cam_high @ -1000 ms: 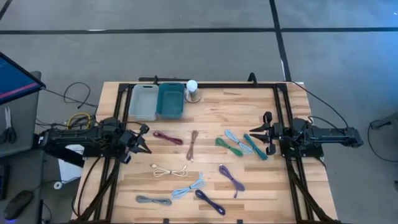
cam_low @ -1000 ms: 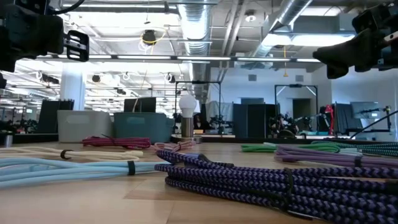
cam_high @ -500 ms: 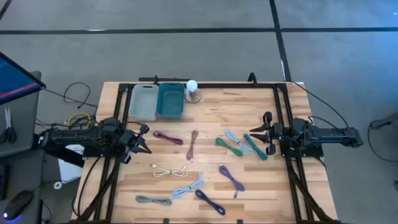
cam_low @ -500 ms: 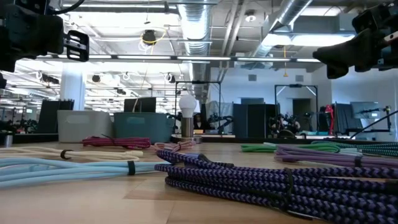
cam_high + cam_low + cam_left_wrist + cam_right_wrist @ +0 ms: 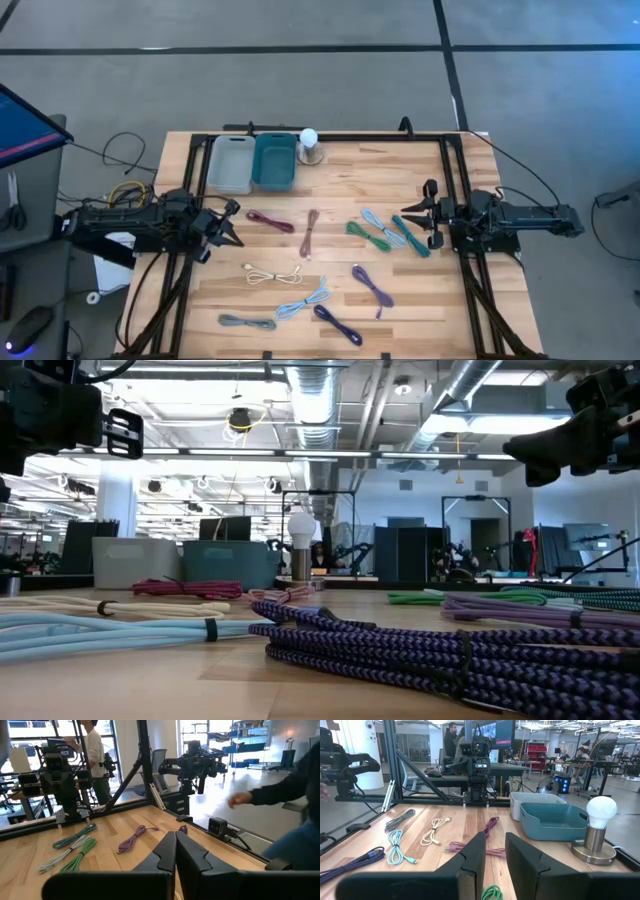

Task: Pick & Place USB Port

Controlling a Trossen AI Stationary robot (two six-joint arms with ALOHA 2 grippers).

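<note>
Both arms parked at the desk [image 5: 420, 170] edges: left pincer [image 5: 232, 223] pinched closed, empty; right pincer [image 5: 418, 226] slightly apart, empty. Cables lie scattered short of the teal bin [image 5: 273, 162], and the green cable [image 5: 368, 237] touches the light-blue cable [image 5: 377, 227], so I reckon a grab could snag both.

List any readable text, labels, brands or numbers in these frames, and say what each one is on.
None can be read.
Blue monitor screen beside the table: nothing legible on it.
Screens in the room behind, in the right wrist view: content too blurred to read.
Cables, bins and lamp: no markings visible.
</note>
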